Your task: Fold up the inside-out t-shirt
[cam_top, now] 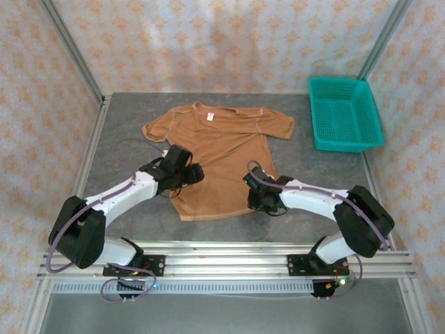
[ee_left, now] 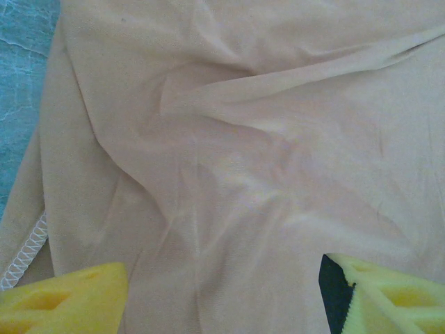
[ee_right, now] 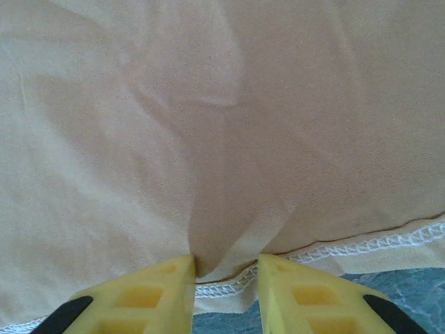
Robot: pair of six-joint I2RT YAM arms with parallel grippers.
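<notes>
The tan t-shirt (cam_top: 219, 149) lies spread flat on the grey table (cam_top: 125, 125), collar at the far side with its white label (cam_top: 210, 117) showing. My left gripper (cam_top: 189, 174) hovers over the shirt's left side. In the left wrist view its yellow fingers (ee_left: 62, 299) stand wide apart, open, over wrinkled cloth (ee_left: 243, 139). At the shirt's lower right edge sits my right gripper (cam_top: 252, 193). The right wrist view shows this gripper (ee_right: 226, 278) open but narrowed, a raised pucker of cloth (ee_right: 215, 236) and the white-stitched hem (ee_right: 361, 243) between its fingers.
A teal plastic basket (cam_top: 344, 115) stands at the back right of the table. Patterned walls and metal frame posts close in the table on three sides. Bare grey tabletop lies left of the shirt and between the shirt and the basket.
</notes>
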